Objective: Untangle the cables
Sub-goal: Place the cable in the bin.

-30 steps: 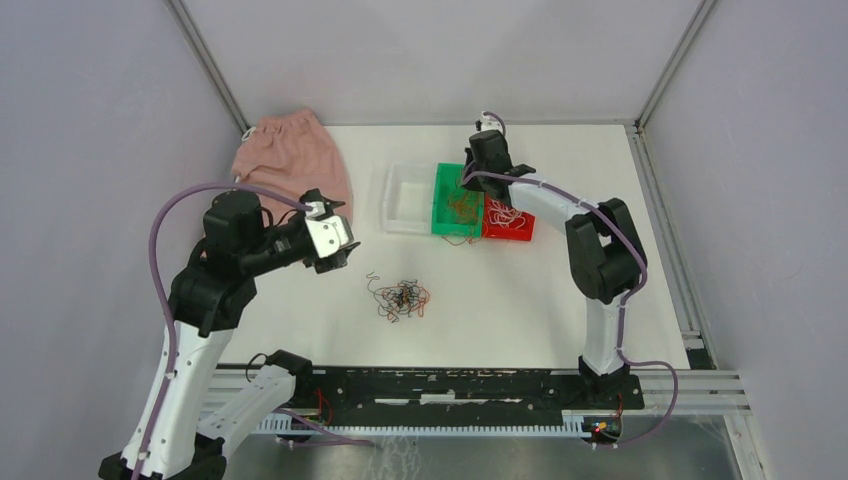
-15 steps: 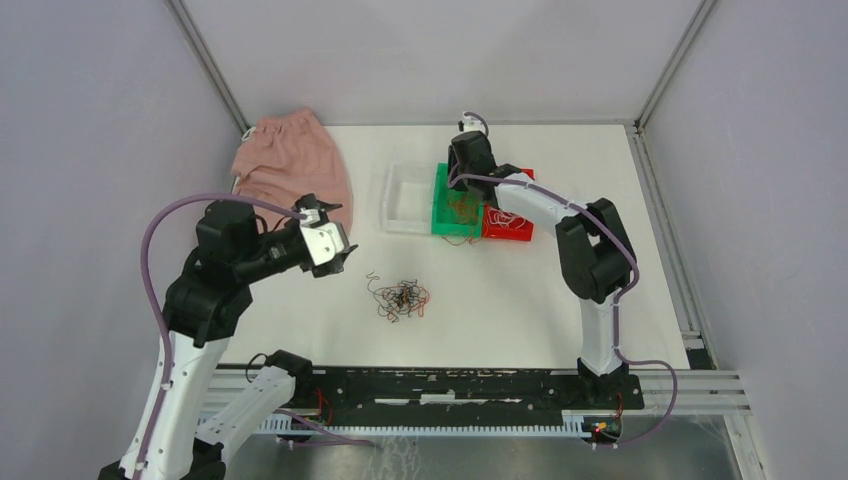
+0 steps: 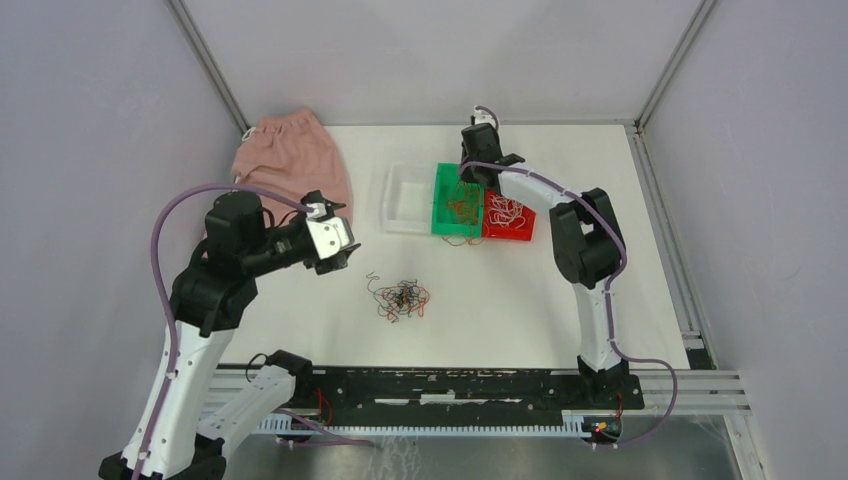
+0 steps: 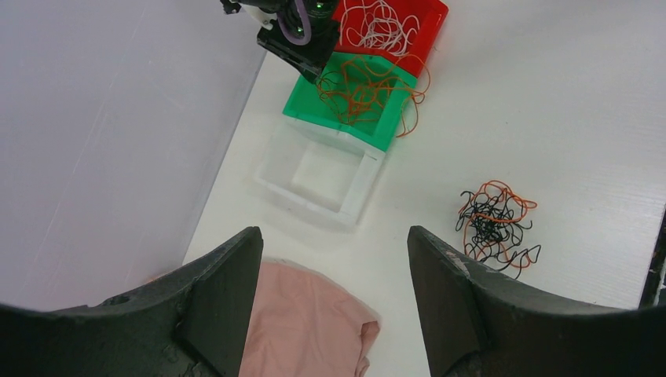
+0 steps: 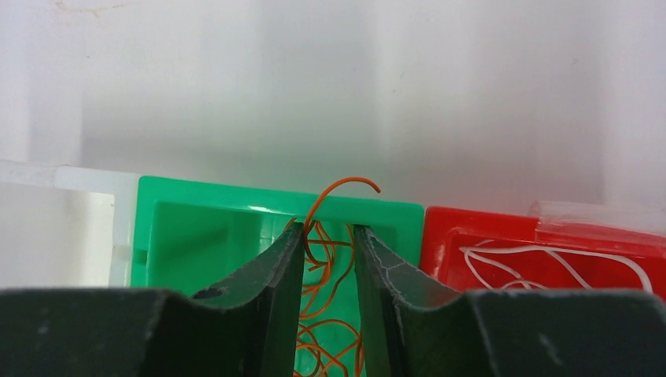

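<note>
A tangled clump of black and orange-red cables [image 3: 400,298] lies on the white table in front of the bins; it also shows in the left wrist view [image 4: 495,224]. Orange cables [image 3: 462,208] fill the green bin [image 3: 440,200], and white cables [image 3: 506,212] lie in the red bin [image 3: 505,235]. My right gripper [image 3: 468,185] hangs over the green bin's far end. In its wrist view the right gripper [image 5: 328,229] stands slightly open, with orange strands [image 5: 322,314] running through the gap. My left gripper [image 3: 338,245] is wide open and empty, held above the table left of the clump.
A clear, empty bin [image 3: 405,230] stands left of the green one. A pink cloth [image 3: 290,160] lies at the back left, also below the left gripper [image 4: 306,322]. Grey enclosure walls close in the table at the back and sides.
My right gripper swung left over the green bin, then back toward its far right end. My left gripper dipped slightly and returned. The clump on the table has not moved.
</note>
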Robot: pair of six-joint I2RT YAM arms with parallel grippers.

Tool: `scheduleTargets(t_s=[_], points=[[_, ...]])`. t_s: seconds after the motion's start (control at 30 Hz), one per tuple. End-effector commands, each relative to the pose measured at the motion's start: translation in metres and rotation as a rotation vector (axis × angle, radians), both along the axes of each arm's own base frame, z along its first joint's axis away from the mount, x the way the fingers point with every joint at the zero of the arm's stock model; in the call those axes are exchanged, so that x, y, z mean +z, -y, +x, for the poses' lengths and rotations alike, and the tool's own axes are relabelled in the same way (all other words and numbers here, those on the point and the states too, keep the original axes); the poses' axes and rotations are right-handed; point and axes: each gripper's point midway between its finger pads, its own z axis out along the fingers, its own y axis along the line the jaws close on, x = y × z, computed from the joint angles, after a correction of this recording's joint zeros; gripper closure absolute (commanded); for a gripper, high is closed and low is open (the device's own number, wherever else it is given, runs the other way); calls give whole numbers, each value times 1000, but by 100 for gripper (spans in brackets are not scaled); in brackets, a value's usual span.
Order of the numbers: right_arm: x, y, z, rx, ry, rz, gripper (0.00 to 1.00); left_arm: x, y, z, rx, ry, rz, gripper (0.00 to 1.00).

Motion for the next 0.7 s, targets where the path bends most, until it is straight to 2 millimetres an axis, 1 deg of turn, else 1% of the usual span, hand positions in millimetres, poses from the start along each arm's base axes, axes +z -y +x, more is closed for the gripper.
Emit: scheduleTargets(t_s=[0.0, 0.1, 0.2, 0.33, 0.37, 0.43, 0.53, 0.57, 0.6, 0.63, 0.67], points=[[17, -11, 16, 16, 58, 29, 65, 9, 6, -1, -45, 44, -6, 25], [17, -14, 19, 21, 69, 45, 68, 8, 5, -2, -43, 43, -6, 25], [17, -20, 21, 32, 77, 74, 73, 6, 6, -3, -45, 39, -7, 25], [22, -22, 22, 39, 103, 97, 85, 5, 5, -3, -42, 39, -6, 25], [24, -24, 21, 45, 111, 104, 91, 5, 5, -3, -42, 39, -6, 25], [31, -26, 18, 63, 132, 123, 99, 4, 5, -3, -42, 39, -5, 25], [44, -29, 11, 88, 158, 146, 100, 6, 6, -3, -46, 40, -8, 25], [49, -31, 6, 100, 164, 153, 100, 6, 6, -3, -48, 39, -9, 25], [50, -32, 0, 109, 163, 155, 100, 7, 6, -3, -49, 39, -10, 25], [57, -34, -3, 119, 176, 161, 100, 7, 6, -3, -51, 39, -11, 25], [56, -34, -10, 125, 171, 161, 100, 8, 7, -4, -52, 40, -12, 25]])
